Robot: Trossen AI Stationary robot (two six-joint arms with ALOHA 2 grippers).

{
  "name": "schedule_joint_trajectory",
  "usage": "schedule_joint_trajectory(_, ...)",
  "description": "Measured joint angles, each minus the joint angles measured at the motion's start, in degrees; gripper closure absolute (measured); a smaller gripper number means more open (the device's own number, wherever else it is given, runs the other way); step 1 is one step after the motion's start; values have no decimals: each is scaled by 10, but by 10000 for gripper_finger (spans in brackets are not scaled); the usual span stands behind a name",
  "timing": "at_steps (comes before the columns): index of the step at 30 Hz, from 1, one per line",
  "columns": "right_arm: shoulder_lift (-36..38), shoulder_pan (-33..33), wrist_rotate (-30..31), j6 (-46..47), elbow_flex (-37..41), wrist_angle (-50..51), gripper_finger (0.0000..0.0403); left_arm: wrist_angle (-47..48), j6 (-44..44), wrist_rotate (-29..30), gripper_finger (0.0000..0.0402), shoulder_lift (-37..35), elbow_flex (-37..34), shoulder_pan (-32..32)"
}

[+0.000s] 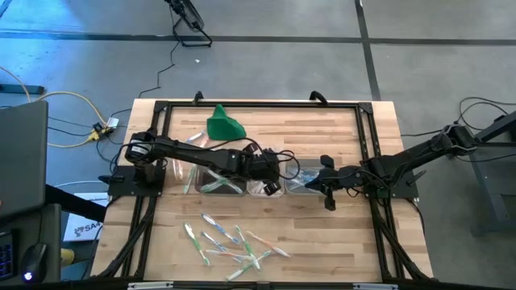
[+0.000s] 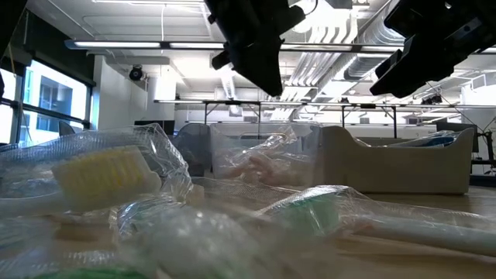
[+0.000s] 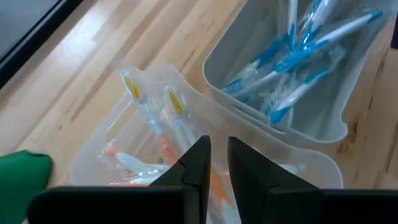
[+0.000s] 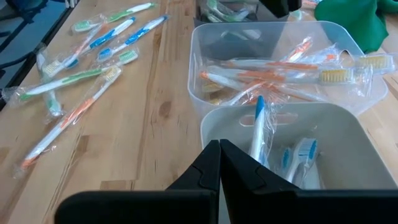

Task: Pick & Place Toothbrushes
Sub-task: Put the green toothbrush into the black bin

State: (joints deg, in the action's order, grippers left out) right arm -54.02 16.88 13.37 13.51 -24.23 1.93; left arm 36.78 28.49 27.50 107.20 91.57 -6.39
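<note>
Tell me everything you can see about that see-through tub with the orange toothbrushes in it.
The middle tub is a clear, thin-walled plastic rectangle with rounded corners, standing upright on the wooden table. It holds several wrapped orange-handled toothbrushes lying crosswise, some bristle heads yellowish and poking over one rim. It sits close beside the tub of blue toothbrushes. The left gripper hangs just above it, fingers nearly together.

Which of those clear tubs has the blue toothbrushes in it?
The tub nearest the right gripper, at the row's right end. The middle tub holds orange ones, and the left tub greenish ones.
</note>
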Motion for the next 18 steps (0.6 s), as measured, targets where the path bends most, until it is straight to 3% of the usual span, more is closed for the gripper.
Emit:
schedule_joint_trajectory(6, 0, 0, 0, 2, 0, 0, 401, -3, -81, 1, 353, 0, 0, -8)
schedule_joint_trajectory(13, 0, 0, 2, 32, 0, -1, 401, 11, -150, 81, 353, -33, -8, -53)
schedule_joint_trajectory(18, 0, 0, 2, 43, 0, -13, 401, 11, -156, 88, 353, -69, -38, -86)
